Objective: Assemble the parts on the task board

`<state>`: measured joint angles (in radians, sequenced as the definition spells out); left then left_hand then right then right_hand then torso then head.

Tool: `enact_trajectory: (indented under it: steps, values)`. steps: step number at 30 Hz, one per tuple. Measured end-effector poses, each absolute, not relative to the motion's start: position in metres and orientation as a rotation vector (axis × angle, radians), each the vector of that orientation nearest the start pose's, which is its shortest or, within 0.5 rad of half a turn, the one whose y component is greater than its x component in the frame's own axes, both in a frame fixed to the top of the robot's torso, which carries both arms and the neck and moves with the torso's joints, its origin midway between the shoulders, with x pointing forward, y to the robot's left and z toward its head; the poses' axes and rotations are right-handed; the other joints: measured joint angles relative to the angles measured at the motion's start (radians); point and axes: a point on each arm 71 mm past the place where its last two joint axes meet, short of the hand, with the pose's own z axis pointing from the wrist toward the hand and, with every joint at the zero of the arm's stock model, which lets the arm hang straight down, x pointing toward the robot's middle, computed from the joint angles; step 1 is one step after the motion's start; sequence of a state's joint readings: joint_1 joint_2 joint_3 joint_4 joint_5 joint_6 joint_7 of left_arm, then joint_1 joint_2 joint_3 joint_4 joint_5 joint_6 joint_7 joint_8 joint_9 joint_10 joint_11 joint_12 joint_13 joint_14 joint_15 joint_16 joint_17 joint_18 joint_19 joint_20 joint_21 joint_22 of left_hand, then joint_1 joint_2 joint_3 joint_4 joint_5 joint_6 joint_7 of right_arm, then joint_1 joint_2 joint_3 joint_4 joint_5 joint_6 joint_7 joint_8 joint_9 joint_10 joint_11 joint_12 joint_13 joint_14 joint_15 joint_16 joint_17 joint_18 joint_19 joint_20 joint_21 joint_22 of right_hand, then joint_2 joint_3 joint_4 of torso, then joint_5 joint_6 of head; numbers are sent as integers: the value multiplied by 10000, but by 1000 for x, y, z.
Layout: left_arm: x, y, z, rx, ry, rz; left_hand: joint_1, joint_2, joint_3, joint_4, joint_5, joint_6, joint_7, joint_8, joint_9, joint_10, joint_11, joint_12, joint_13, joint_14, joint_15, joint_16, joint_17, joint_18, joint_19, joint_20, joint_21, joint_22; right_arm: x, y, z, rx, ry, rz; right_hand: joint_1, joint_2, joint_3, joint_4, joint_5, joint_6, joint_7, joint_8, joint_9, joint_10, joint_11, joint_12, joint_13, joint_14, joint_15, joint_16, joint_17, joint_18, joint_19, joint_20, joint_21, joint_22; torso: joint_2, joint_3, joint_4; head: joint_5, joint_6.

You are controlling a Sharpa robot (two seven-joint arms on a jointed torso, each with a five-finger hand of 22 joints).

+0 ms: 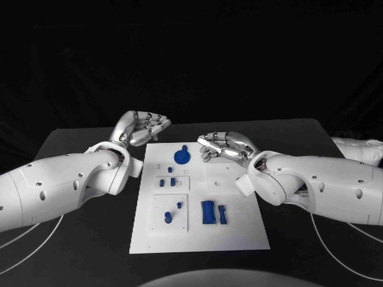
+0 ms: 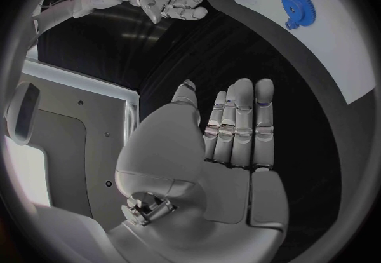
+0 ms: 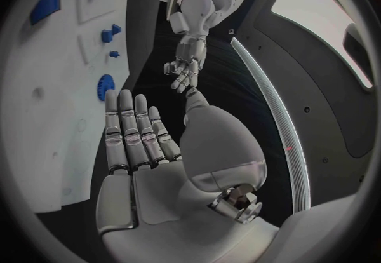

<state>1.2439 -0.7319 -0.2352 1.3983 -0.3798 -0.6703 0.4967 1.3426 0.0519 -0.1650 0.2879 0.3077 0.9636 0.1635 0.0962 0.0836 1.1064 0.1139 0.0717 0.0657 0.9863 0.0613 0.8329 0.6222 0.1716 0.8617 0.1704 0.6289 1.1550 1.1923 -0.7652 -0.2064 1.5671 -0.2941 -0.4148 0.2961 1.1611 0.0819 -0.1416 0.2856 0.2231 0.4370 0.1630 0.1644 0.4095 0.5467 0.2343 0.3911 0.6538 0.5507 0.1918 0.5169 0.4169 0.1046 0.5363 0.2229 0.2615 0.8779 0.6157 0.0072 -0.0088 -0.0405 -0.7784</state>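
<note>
The white task board (image 1: 200,239) lies in the middle of the black table. A blue gear (image 1: 182,156) sits near its far edge, small blue pegs (image 1: 168,182) lie mid-board, and a tall blue block (image 1: 208,212) stands nearer me beside a slimmer piece (image 1: 222,214). My left hand (image 1: 144,127) hovers off the board's far left corner, holding nothing. My right hand (image 1: 224,145) hangs over the far right part, also holding nothing. In the left wrist view my left hand (image 2: 230,136) shows straight fingers, with the gear (image 2: 298,4) beyond. The right wrist view shows my right hand (image 3: 151,142) flat beside the board (image 3: 56,117).
A white bundle (image 1: 359,148) lies at the table's far right edge. Thin cables (image 1: 19,239) trail over the table on both sides of the board. Two more small blue pieces (image 1: 167,216) rest in a recessed square at the board's near left.
</note>
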Motion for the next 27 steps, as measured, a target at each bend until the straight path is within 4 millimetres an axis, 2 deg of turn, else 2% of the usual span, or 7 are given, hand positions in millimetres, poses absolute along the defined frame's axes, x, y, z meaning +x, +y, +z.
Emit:
enact_trajectory:
  steps: [5,12,14,15,18,21,27]
  values:
    - [485,201,-225,-7033,13350,-11937,-511,-121,-336,-38,-34,-559,404,0,-29,-906,463,18,-12,-2181,723,-2851,-1916,1,-1347,684,-3342,-2451,458,-150,-233,8473,16423,14629,-1107,-52,-446,21,-1274,-2725,-341,-768,-1669,-2341,-107,-1202,-1360,-2703,-109,-1765,-1341,-129,-3036,102,-2057,-3581,16,40,-17,76,298]
    - [480,199,-234,-7889,13091,-12396,-1442,-1024,542,90,-270,-1764,425,155,-131,-2271,819,-24,-22,-4055,1150,-4068,-3428,2,-3054,1142,-5618,-4557,462,-152,-230,8676,15783,15279,-1692,-640,254,97,-1575,-3377,-661,-657,-2196,-3695,-373,-1473,-2689,-4255,-431,-2740,-2468,113,-4591,-141,-2330,-6353,19,28,2,97,556]
    - [479,199,-235,-7933,13100,-12405,-4529,-892,1194,-793,-1096,-4133,-168,-488,-688,-4902,293,-572,-522,-5804,643,-5334,-4293,-432,-4721,316,-6152,-6673,462,-152,-230,8695,15764,15287,-4340,-771,724,-701,-2093,-4163,-1446,-1428,-2743,-4233,-911,-2142,-3796,-4779,-826,-3423,-2960,-273,-5227,-718,-2547,-7064,21,26,5,109,576]
    - [480,199,-235,-7952,13086,-12392,-5981,-664,1480,-1102,-1410,-4995,-394,-765,-770,-5867,71,-650,-595,-6441,446,-5804,-4594,-636,-5338,-4,-6230,-7442,462,-152,-229,8709,15754,15269,-5563,-795,1137,-1058,-2165,-4273,-1557,-1550,-2960,-4448,-1127,-2426,-4237,-5221,-1006,-3707,-3154,-747,-5320,-956,-2578,-7340,21,26,5,110,576]
    - [480,200,-232,-8125,12955,-12432,-9418,-520,1643,-1913,-2170,-7107,-1432,-931,-811,-8236,-934,-684,-638,-8000,-518,-6955,-5333,-1585,-6830,-781,-6254,-9308,463,-153,-229,8815,15670,15248,-8381,-810,1402,-1870,-2198,-4340,-1624,-1611,-3908,-5396,-2126,-3420,-5294,-5493,-1851,-4682,-4075,-985,-5358,-2021,-2579,-8313,1,24,5,109,617]
    - [477,196,-229,-8555,12758,-12617,-11144,-516,1655,-2786,-2996,-8198,-1622,-931,-822,-9458,-1123,-684,-643,-8803,-606,-7869,-6138,-1647,-7595,-1635,-6254,-10270,463,-154,-228,9055,15446,15201,-9727,-817,1407,-2754,-2198,-4340,-1624,-1611,-4066,-5471,-2298,-3862,-6235,-5507,-1868,-5124,-4144,-986,-5365,-2179,-2579,-8724,-65,15,12,144,760]
    - [468,190,-221,-9951,12293,-12970,-12869,-514,1641,-2844,-3051,-9568,-1650,-931,-827,-10932,-1148,-684,-648,-9812,-612,-8294,-6212,-1648,-8575,-1700,-6254,-11300,463,-163,-225,9906,14596,14818,-11404,-820,1418,-2817,-2198,-4340,-1624,-1611,-4085,-5471,-2298,-3877,-6520,-5507,-1868,-5147,-4159,-985,-5365,-2179,-2579,-8765,-308,-17,43,268,1225]
